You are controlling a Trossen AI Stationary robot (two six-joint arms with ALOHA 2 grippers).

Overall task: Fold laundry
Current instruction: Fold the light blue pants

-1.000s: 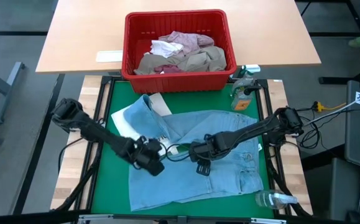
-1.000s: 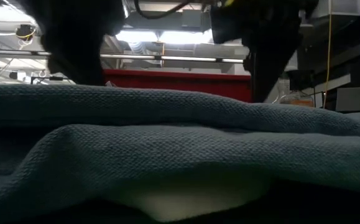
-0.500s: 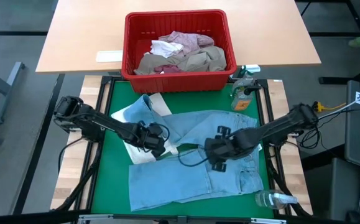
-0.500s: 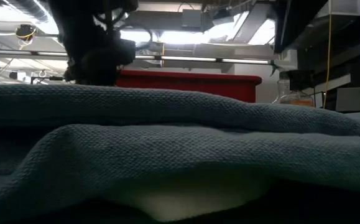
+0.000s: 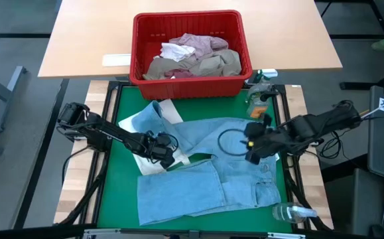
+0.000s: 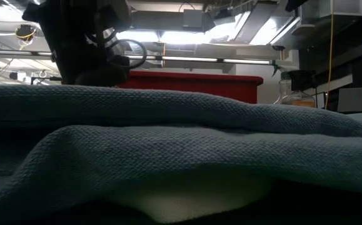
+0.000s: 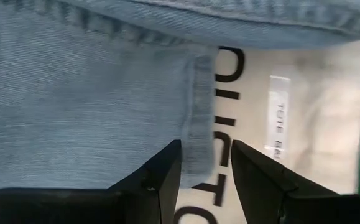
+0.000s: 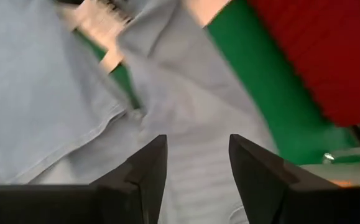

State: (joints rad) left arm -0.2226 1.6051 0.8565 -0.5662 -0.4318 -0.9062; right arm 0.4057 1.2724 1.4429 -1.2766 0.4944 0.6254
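Two folds of blue denim fill the low view, hiding what the high view shows whole: the jeans [image 5: 205, 169] spread on the green bench [image 5: 115, 199], one leg doubled toward the near edge. Only the left wrist view shows the left pincer [image 5: 167, 156] with fingers apart, straddling a denim hem over a cream printed cloth [image 7: 291, 112]; the right pincer [image 5: 251, 147] hangs open over the waistband. Farther off, more laundry fills the red basket [image 5: 190, 86]; bare green borders the jeans' left.

Lab: ceiling lights [image 6: 187, 37], cables [image 5: 351, 114].
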